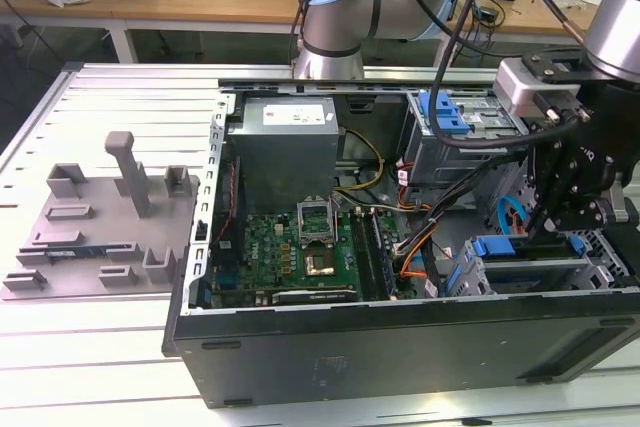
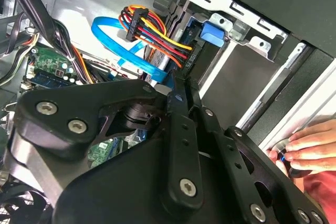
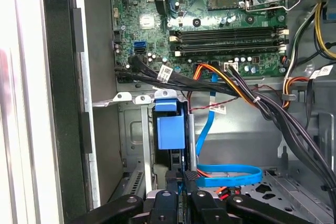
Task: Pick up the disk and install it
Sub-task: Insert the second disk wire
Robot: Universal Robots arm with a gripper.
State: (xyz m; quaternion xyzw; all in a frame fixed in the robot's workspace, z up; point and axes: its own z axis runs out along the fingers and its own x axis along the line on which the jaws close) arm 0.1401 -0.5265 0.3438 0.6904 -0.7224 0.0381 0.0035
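— Where now, gripper [image 3: 181, 190] and disk [image 3: 171, 129]?

— Down in the case's [image 1: 400, 332] lower drive cage [image 1: 545, 272], jaws pinched on the disk's edge, blue rail upright.

— Best handling?

— Probably square to the slot, clear of the blue cable [image 3: 231, 174].

— Anything extra in the second wrist view?

— Yes: a person's hands holding a small dark object beyond the case.

I see an open computer case [image 1: 400, 347] filling the lower centre of the exterior view, its green motherboard [image 1: 290, 257] at centre with a grey power supply [image 1: 285, 147] above it. A grey plastic fixture [image 1: 100, 227] sits at left on the slatted table [image 1: 60, 347].
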